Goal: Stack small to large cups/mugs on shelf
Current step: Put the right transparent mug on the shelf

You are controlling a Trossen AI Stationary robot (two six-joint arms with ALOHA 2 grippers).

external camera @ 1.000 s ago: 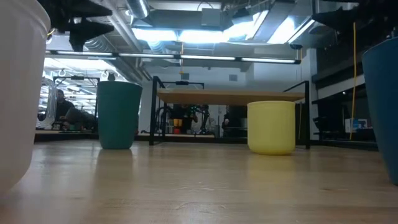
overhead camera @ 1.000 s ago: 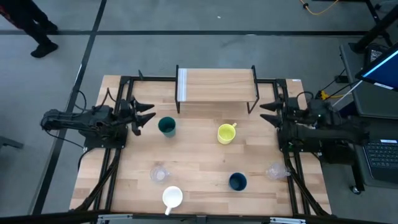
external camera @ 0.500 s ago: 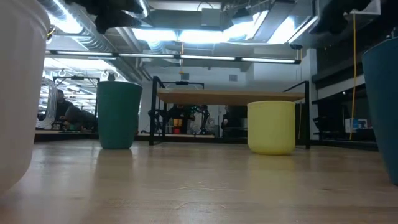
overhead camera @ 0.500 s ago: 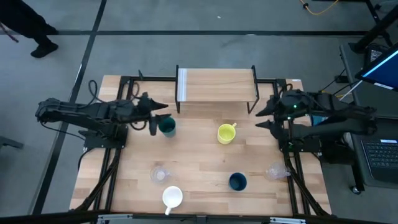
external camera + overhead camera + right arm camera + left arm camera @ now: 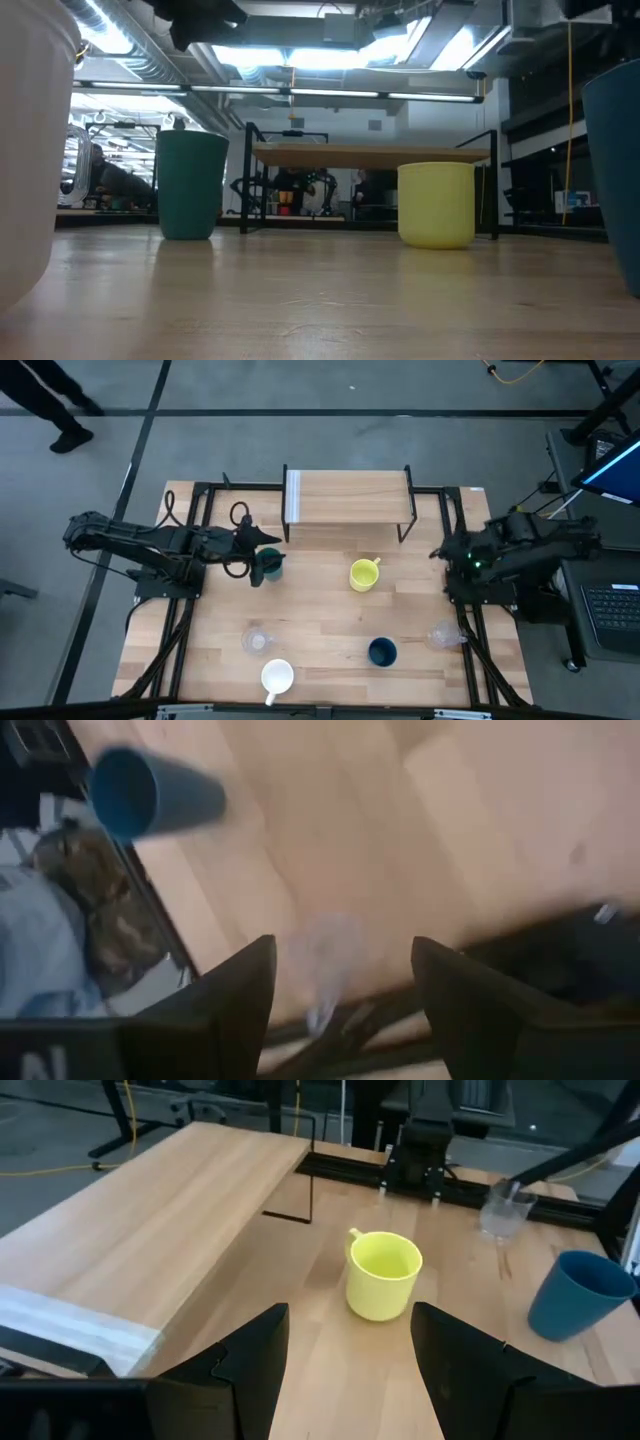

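The left hand (image 5: 262,553) is seen reaching in from the left side of the surface (image 5: 320,630), right over the teal cup (image 5: 270,566), which is partly covered by it in the high view. In the left wrist view its two dark fingers (image 5: 250,1365) are spread wide with nothing between them, and the teal cup itself is hidden below the frame. Past those fingers the yellow mug (image 5: 382,1274) is shown standing upright, its handle turned toward the shelf (image 5: 150,1210), whose near end is wrapped in something pale and whose far end is in view.

In the low view the teal cup (image 5: 190,184) is seen standing on the surface, left of the yellow mug (image 5: 436,204), with the shelf (image 5: 370,154) behind both. A white mug (image 5: 25,150) is cut off at the left edge, a navy cup (image 5: 612,170) at the right edge.

The right hand (image 5: 440,550) is held at the right edge of the surface, near the shelf's right legs, with a clear cup close by. In the right wrist view its fingers (image 5: 235,995) are parted and empty; the picture is smeared, so only the navy cup (image 5: 150,792) is plain, and a clear cup (image 5: 325,960) is barely made out.

From above, the near half of the surface carries one clear cup (image 5: 256,641), the white mug (image 5: 277,677), the navy cup (image 5: 382,652) and a second clear cup (image 5: 443,634) at the right edge, faint against the frame.
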